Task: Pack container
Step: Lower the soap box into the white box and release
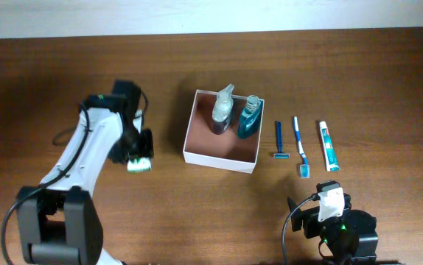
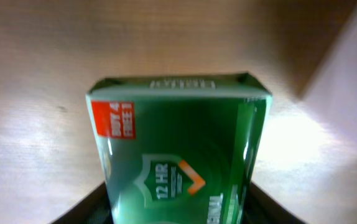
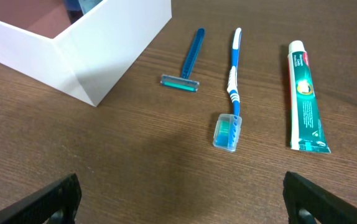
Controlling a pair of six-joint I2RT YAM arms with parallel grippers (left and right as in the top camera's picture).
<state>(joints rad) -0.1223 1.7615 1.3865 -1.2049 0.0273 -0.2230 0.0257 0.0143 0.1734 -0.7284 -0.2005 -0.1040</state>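
left gripper (image 1: pixel 139 156): at the left of the table (image 1: pixel 197 221), well left of the container; its jaws are clamped on a green box, whose pale end shows just below the fingers in the overhead view.
green box (image 2: pixel 178 143): fills the left wrist view. It has an orange-red patch reading "BUY 4 FREE 1" and a shield marked "12 HR". Wood grain shows behind it.
container (image 1: pixel 219 160): near the middle of the table, white walls, pinkish-brown floor, open top. It sits between the left gripper and the row of loose toiletries.
clear bottle (image 1: pixel 222 112): inside the container, against its far wall, dark at the base.
teal bottle (image 1: pixel 248 119): inside the container, just right of the clear bottle, in the far right corner.
razor (image 3: pixel 185 62): blue, lying on the table just right of the container, head toward the near edge.
toothbrush (image 3: pixel 232 81): blue and white, beside the razor and apart from it, bristle end nearest the camera.
toothpaste tube (image 3: pixel 304 96): white with green print, rightmost in the row, cap pointing away.
right gripper (image 3: pixel 178 190): low at the near edge, its fingers spread wide with nothing between them, well short of the toiletries.
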